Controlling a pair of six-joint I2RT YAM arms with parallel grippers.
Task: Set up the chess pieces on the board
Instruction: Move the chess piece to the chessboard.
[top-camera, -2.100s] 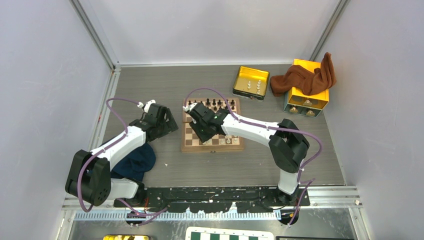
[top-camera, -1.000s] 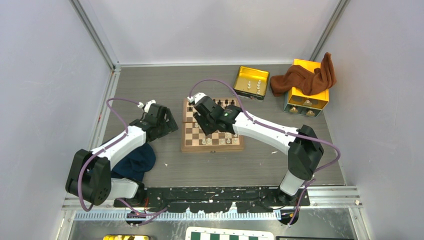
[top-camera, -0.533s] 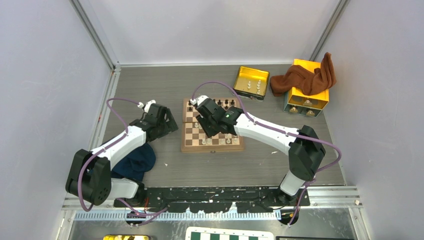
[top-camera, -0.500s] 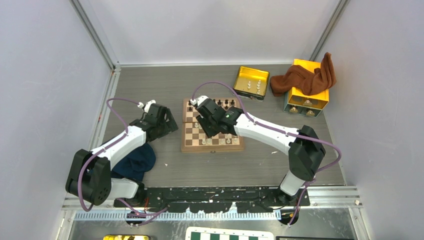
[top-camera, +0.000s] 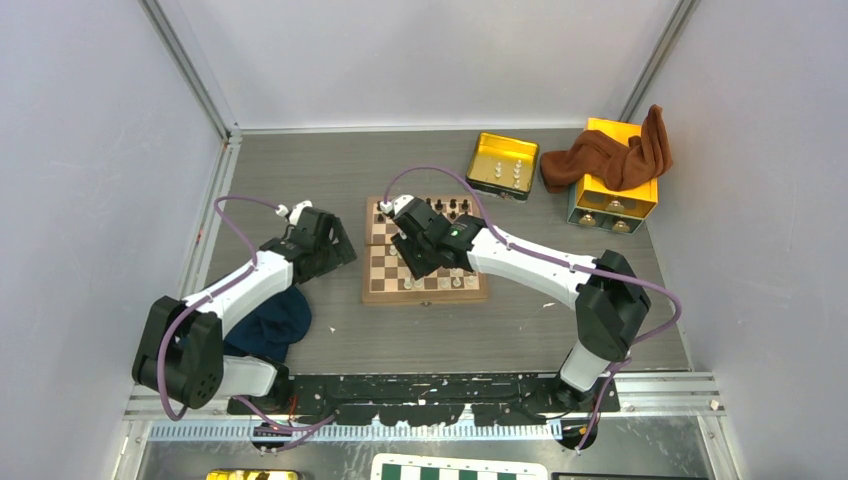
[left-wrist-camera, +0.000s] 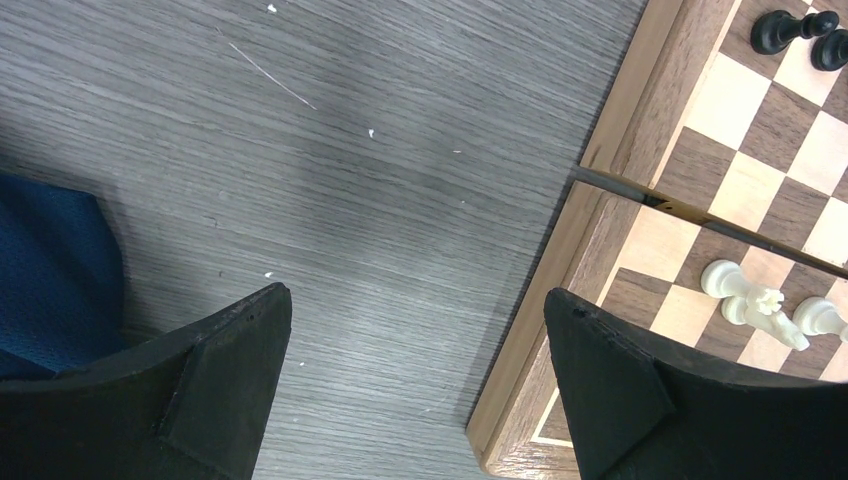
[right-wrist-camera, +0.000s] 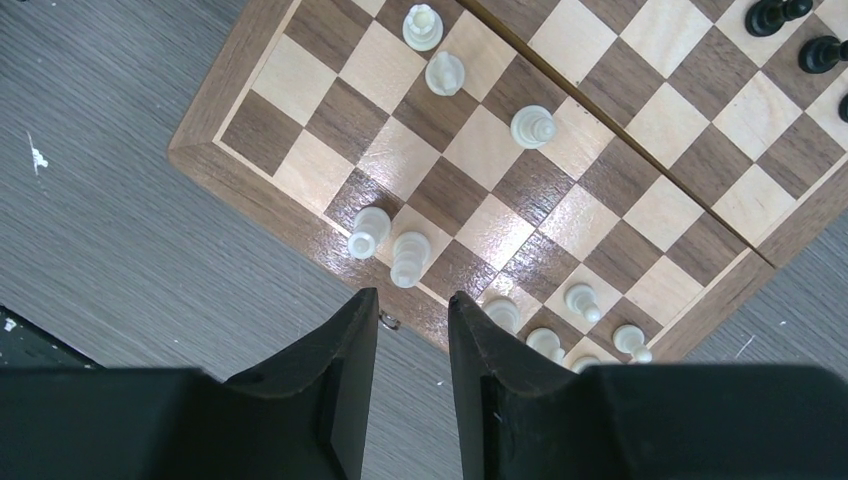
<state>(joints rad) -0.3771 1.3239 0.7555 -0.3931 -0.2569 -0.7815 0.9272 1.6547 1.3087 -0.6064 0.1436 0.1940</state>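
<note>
The board (top-camera: 425, 298) lies mid-table, with dark chess pieces (top-camera: 447, 207) along its far rows and cream chess pieces (top-camera: 452, 283) near its front edge. My right gripper (top-camera: 413, 265) hovers over the board's left-centre. In the right wrist view, the right gripper (right-wrist-camera: 413, 294) is open by a narrow gap with nothing in it, above the board's near border (right-wrist-camera: 215, 105) and just short of two cream pieces (right-wrist-camera: 407, 258). My left gripper (left-wrist-camera: 416, 292) stands wide open and empty over bare table beside the board's left border (left-wrist-camera: 610, 130).
A yellow tin tray (top-camera: 501, 165) holding several cream pieces sits at the back right. Beside it is a yellow box (top-camera: 613, 195) draped with a brown cloth (top-camera: 610, 150). A blue cloth (top-camera: 270, 325) lies under the left arm. A green-and-white board (top-camera: 460, 468) shows at the bottom edge.
Over two seconds the right arm's elbow has swung out to the right and its gripper has shifted slightly toward the board's far side. In the last half second it barely moves. The left arm is still.
</note>
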